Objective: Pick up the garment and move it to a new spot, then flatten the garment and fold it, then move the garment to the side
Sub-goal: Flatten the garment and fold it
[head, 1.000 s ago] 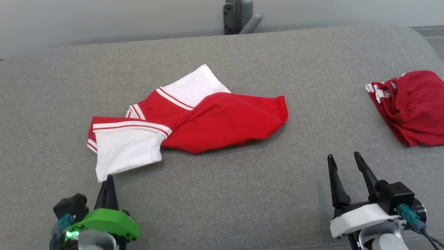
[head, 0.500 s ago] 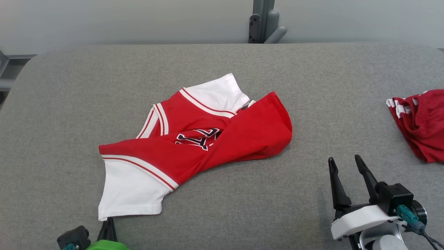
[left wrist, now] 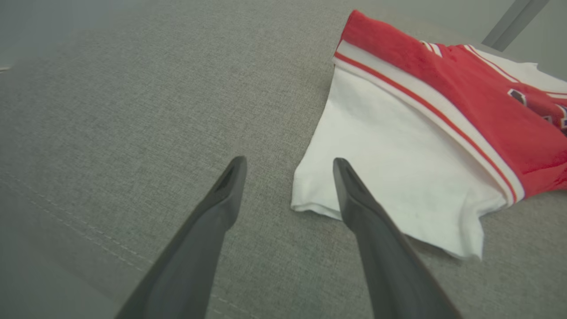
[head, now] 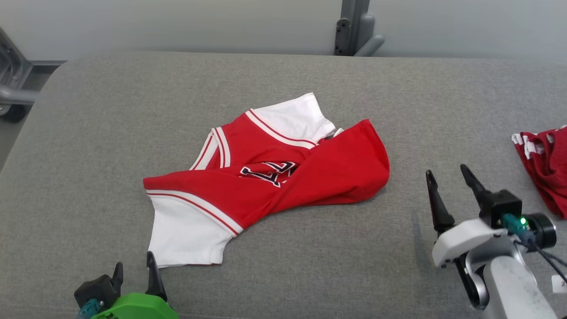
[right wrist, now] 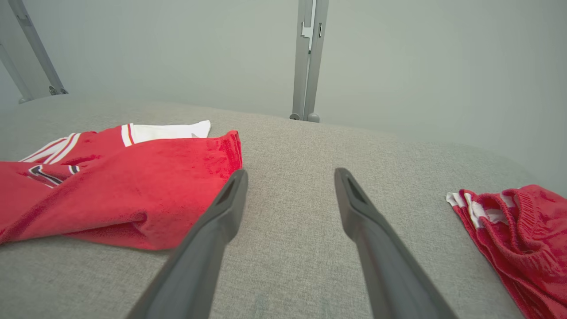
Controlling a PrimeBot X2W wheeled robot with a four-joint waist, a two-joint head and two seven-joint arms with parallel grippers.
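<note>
While the garment (head: 310,186) lies rumpled, left claw (head: 134,261) and right claw (head: 446,170) gape empty.

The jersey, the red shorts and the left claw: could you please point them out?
jersey (head: 336,177), head view, red body panel.
red shorts (head: 549,177), head view, red fabric.
left claw (left wrist: 289,160), left wrist view, midway between fingertips.

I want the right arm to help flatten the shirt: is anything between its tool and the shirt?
Nothing visible. Bare grey cushion lies between the right tool and the shirt, at its red edge. The red shorts lie on the tool's other side, off that path.
</note>
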